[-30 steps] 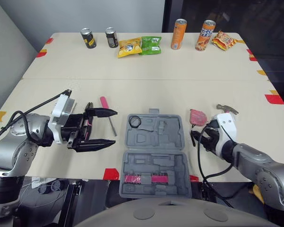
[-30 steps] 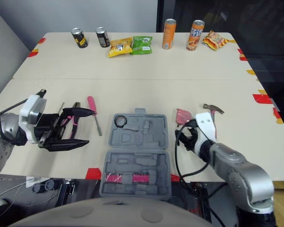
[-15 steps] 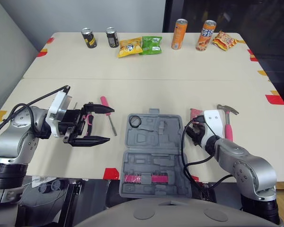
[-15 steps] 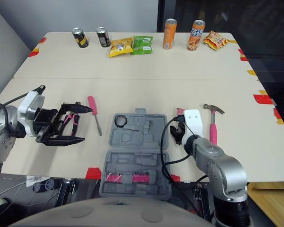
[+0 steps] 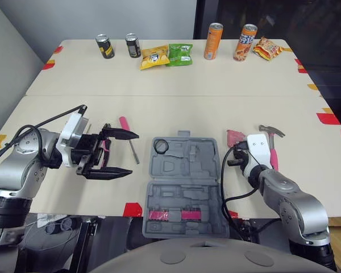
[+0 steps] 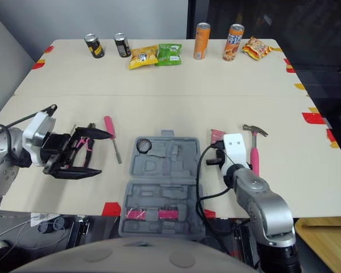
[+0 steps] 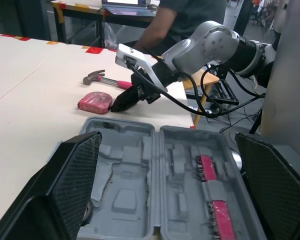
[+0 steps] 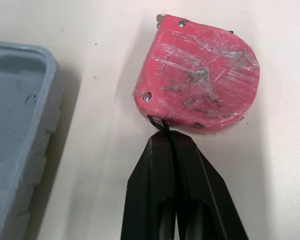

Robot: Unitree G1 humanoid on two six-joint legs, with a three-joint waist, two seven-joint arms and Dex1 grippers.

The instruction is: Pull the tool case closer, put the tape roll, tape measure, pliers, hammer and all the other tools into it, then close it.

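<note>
The tape measure (image 8: pixel 197 85) lies flat on the surface (image 5: pixel 176 102), directly ahead of my right gripper (image 8: pixel 166 136). Its fingers are pressed together, tips touching the tape measure's near edge. The hammer (image 5: pixel 271 149) lies just beyond those fingers, on the side away from the tool case (image 5: pixel 176 170). The case sits open between both grippers, with the tape roll (image 5: pixel 161 147) in one recess. My left gripper (image 5: pixel 134 153) points at the case with fingers spread wide. The pliers (image 5: pixel 106 149) lie beneath those fingers and the screwdriver (image 5: pixel 125 124) just beside them.
</note>
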